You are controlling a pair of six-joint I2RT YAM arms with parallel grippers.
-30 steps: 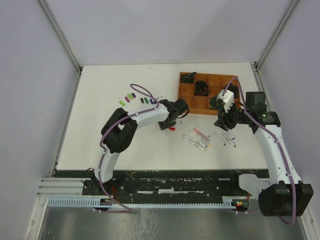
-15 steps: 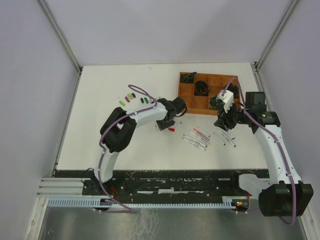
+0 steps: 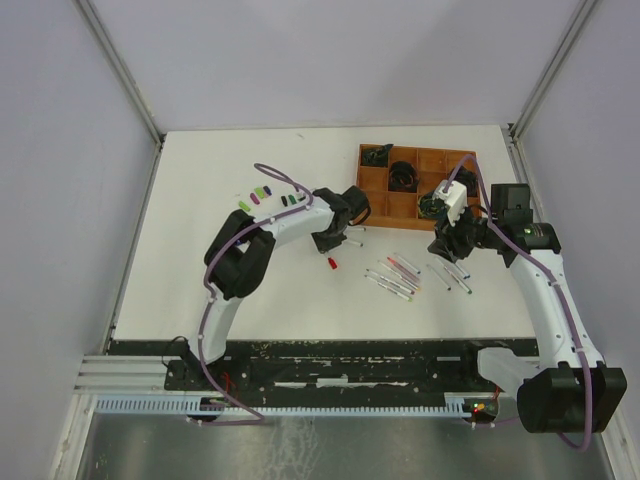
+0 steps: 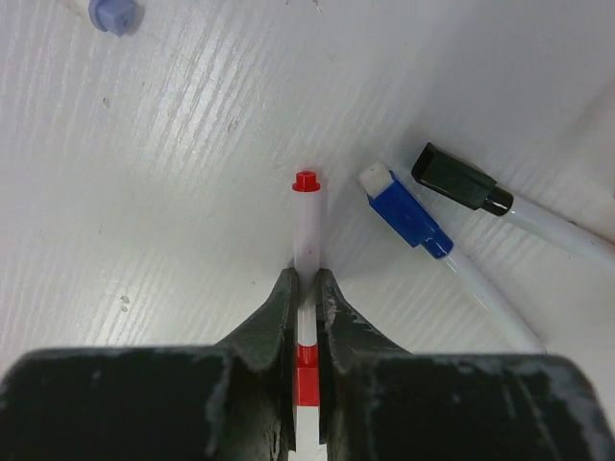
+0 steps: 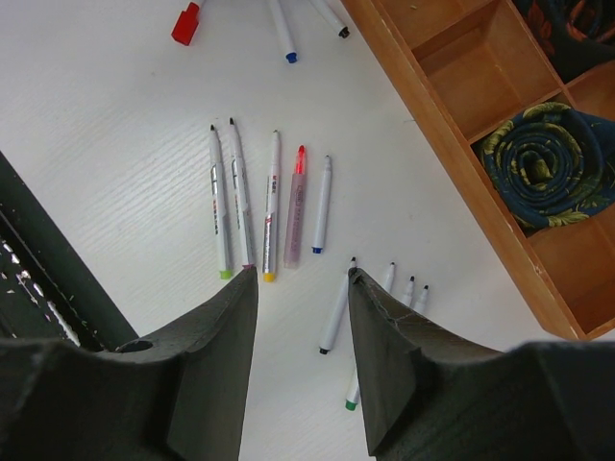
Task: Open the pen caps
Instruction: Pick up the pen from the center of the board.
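Observation:
My left gripper is shut on a pen with a white barrel, a red band and a red end. It hovers just above the table in front of the tray, where the top view shows the same gripper. The red cap is still on the held pen, at the end nearer the arm bases. Pens with a blue end and a black end lie just right of the held pen. Several coloured pen caps lie in a row at the back left. My right gripper hangs open above several pens.
A brown compartment tray at the back right holds dark rolled items. More thin pens lie under the right gripper, and another group lies mid-table. One blue cap sits at the top left of the left wrist view.
My left gripper has closed on the red-ended pen and moved back toward the tray. The red cap is still on the pen, at the end nearer the arm bases. The right arm has not moved.

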